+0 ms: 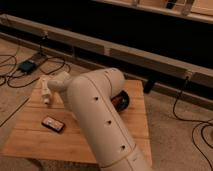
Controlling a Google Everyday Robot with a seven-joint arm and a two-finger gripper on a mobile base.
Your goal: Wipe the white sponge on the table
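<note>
Hiding behind the arm (100, 120) over the counter (30, 140), the pressed-together tool and the white sponge can't be seen, tbh; the sponge is probably soft, light, best pinched across its edges.

The low square table with a wooden plank top (30, 142) is a light bamboo tan, striped lengthwise by its plank seams. Across it lies the robot's thick rounded arm (100, 115), cream-white and dotted with a row of small dark holes. The gripper is hidden behind this arm, so its colour does not show. At 9 o'clock a long narrow bottle-like object (46, 91) is white. At 8 o'clock a small flat rectangular item (52, 123) is black with a reddish-brown face. At 3 o'clock of the arm, a rounded black thing (121, 101) shows an orange-red patch. On the beige floor at 10 o'clock sits a blue box (26, 65) among black cables (10, 80).
</note>
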